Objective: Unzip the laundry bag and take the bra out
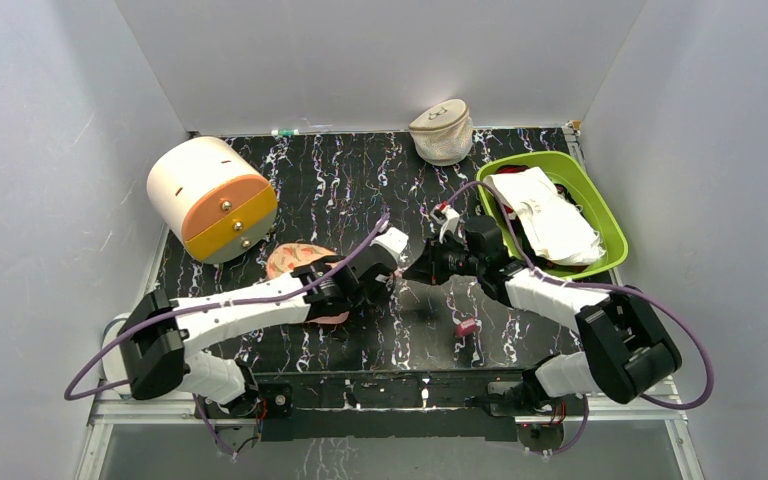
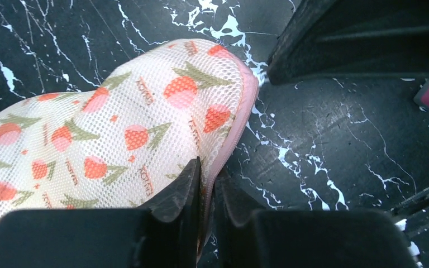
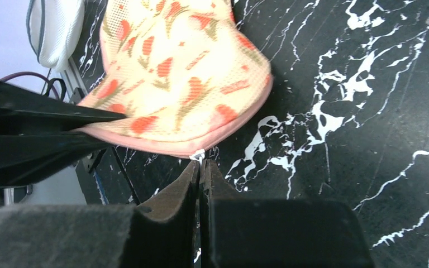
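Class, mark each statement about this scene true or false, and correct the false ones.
1. The left claw pinches the pink trim of the laundry bag. True.
2. The right claw is wide open. False: it is shut, its tips on the bag's white zip tab.
3. The laundry bag lies in the green basket. False: it is on the black table, well left of the basket.
4. A beige mesh pouch stands at the table's far edge. True.
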Robot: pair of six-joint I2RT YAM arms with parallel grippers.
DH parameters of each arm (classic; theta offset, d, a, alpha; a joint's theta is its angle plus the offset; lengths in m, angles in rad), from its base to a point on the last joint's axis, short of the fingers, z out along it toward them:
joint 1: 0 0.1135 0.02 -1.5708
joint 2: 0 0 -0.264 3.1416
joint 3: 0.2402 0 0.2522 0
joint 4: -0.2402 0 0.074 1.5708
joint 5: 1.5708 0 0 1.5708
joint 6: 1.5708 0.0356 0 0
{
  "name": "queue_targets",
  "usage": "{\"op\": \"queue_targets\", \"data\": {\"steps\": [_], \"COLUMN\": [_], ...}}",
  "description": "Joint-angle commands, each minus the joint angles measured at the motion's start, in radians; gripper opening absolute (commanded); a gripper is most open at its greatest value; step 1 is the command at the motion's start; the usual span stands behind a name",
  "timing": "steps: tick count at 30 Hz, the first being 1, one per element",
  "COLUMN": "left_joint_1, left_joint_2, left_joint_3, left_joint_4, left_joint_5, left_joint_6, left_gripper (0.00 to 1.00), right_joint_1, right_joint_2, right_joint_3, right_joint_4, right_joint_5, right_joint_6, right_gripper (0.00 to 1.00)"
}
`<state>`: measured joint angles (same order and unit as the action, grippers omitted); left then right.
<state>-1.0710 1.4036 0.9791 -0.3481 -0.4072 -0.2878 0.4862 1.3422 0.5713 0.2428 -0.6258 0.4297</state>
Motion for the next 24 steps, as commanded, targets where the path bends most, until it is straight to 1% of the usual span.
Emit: {"op": "queue_targets", "data": {"steps": [1,4,8,13,15,20,24], "left_joint_1": [-0.001,-0.001,-0.001,-0.001,-0.001,-0.001,-0.001], "left_joint_2": [-0.116,-0.160,-0.217,-0.301,-0.322,-0.295,-0.237], "left_joint_3": [-0.021,-0.023,-0.011,-0.012,-0.014,0.001,0.008], "left_joint_4": [-0.076,-0.089,-0.097,-0.070,-0.063,-0.072,-0.069], "left_joint_5": [-0.044,-0.053,-0.045,0.038,0.050,0.047,0.003], "left_joint_6": [0.015,0.024,0.035,0.079,0.088,0.085,0.057], "left_gripper": [0.05,0.00,0.00,0.00,0.00,0.00,0.00], "right_joint_1": [-0.052,-0.078,-0.089,-0.089,-0.089,-0.088,-0.089], "right_joint_2": [0.043,0.070,0.109,0.139,0.150,0.170,0.154], "right_joint_3": [0.042,0.059,0.080,0.098,0.102,0.113,0.116], "right_joint_4": [0.049,0.049,0.044,0.061,0.073,0.092,0.065], "right_joint_5": [-0.010,-0.028,-0.046,-0.055,-0.057,-0.080,-0.068], "right_joint_6": [-0.027,-0.039,-0.056,-0.055,-0.048,-0.028,-0.031], "right_gripper": [0.00,0.00,0.00,0.00,0.00,0.00,0.00]}}
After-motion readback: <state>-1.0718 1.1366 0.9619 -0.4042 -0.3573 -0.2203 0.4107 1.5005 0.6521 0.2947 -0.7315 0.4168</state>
